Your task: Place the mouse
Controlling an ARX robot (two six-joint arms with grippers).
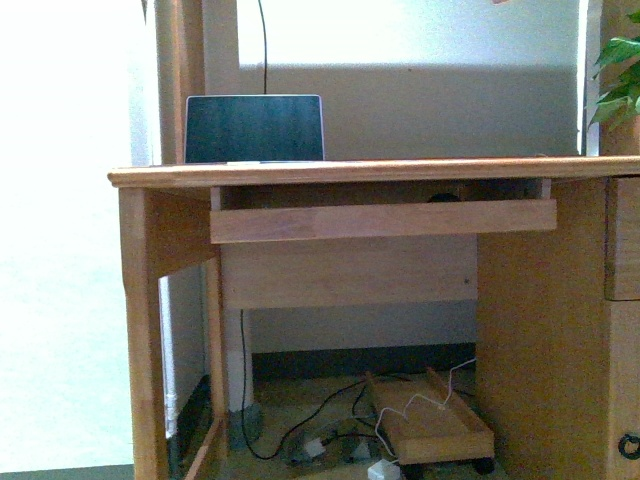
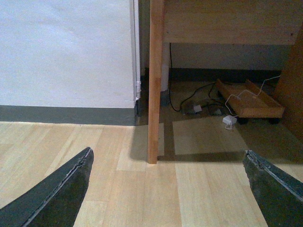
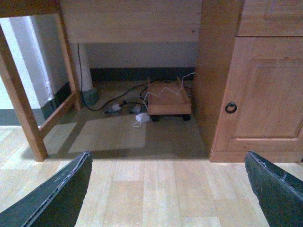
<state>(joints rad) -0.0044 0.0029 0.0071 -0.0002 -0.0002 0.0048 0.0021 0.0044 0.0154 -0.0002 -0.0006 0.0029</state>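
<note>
A small dark domed shape shows just over the front lip of the pull-out tray under the desk top; it may be the mouse, but I cannot tell. Neither arm shows in the front view. My left gripper is open and empty, low over the wooden floor, facing the desk's left leg. My right gripper is open and empty, low over the floor, facing the space under the desk.
A laptop stands open on the desk top. Under the desk lie a wheeled wooden stand, cables and a white adapter. A cabinet door is at the right. A plant stands at the far right.
</note>
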